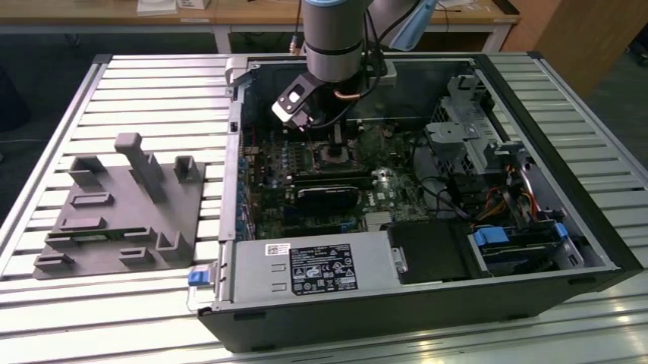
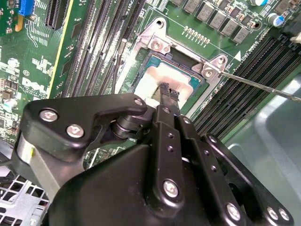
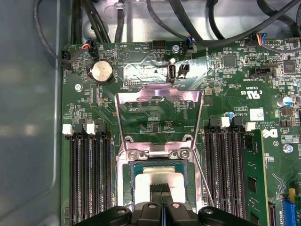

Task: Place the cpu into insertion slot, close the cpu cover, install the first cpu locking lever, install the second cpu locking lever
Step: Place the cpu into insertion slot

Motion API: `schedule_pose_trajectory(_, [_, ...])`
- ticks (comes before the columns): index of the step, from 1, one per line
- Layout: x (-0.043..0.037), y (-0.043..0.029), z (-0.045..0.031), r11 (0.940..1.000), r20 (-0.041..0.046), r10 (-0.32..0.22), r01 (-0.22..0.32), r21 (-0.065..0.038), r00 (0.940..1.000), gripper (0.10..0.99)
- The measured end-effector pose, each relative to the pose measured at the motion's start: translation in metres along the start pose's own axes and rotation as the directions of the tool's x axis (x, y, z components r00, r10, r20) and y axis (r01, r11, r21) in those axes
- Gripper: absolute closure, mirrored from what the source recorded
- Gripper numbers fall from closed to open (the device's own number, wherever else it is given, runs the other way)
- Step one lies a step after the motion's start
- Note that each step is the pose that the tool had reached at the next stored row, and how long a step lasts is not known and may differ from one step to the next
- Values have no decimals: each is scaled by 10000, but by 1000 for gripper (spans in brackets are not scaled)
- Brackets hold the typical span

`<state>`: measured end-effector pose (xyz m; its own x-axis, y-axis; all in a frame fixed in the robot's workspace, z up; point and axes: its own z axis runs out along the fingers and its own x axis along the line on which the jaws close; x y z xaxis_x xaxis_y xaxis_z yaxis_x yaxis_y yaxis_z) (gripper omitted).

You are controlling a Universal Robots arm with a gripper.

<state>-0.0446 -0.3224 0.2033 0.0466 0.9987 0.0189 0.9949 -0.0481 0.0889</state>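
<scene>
The cpu (image 3: 159, 178) lies flat in the insertion slot (image 3: 130, 165), its dull silver top showing in both wrist views (image 2: 149, 79). The cpu cover (image 3: 160, 90), a thin silver frame, stands flipped open away from the slot on its hinge. A thin wire locking lever (image 2: 259, 85) sticks out beside the slot, unlatched. My gripper (image 3: 161, 189) is right over the cpu with its fingertips (image 2: 168, 92) pressed together, at or just above the chip's top, and nothing is between them. In the exterior view the gripper (image 1: 338, 142) reaches down into the open computer case above the slot (image 1: 335, 157).
Long black memory slots (image 3: 89, 179) (image 3: 225, 165) flank the slot on both sides. Black cables (image 3: 197, 23) hang over the board's far edge. The case holds a power supply (image 1: 314, 269) and a drive cage (image 1: 466, 133). A grey fixture (image 1: 121, 212) sits on the slatted table.
</scene>
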Motion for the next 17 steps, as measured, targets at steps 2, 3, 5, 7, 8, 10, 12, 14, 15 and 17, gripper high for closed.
schedule_pose_trajectory(2, [0, 0, 1, 10000, 0, 1, -1, 0, 10000, 980])
schedule_pose_trajectory(3, [0, 0, 2, 10000, -1, 1, -1, -1, 10000, 980])
schedule_pose_trajectory(5, [0, -1, 10, 10000, -3, 2, -2, -2, 10000, 980])
schedule_pose_trajectory(7, [0, -2, 19, 10000, -1, 4, -4, -1, 10000, 980])
schedule_pose_trajectory(8, [0, -2, 23, 10000, 0, 4, -4, 0, 10000, 980])
schedule_pose_trajectory(10, [-1, -3, 27, 10000, 1, 4, -4, 1, 10000, 980])
schedule_pose_trajectory(12, [0, -3, 36, 10000, 0, 4, -4, 0, 10000, 980])
schedule_pose_trajectory(14, [-2, -5, 43, 10000, 9, 3, -3, 5, 10000, 980])
schedule_pose_trajectory(15, [-2, -5, 45, 10000, 8, 4, -4, 4, 10000, 980])
schedule_pose_trajectory(17, [-1, -5, 48, 10000, 3, 4, -4, 2, 10000, 980])
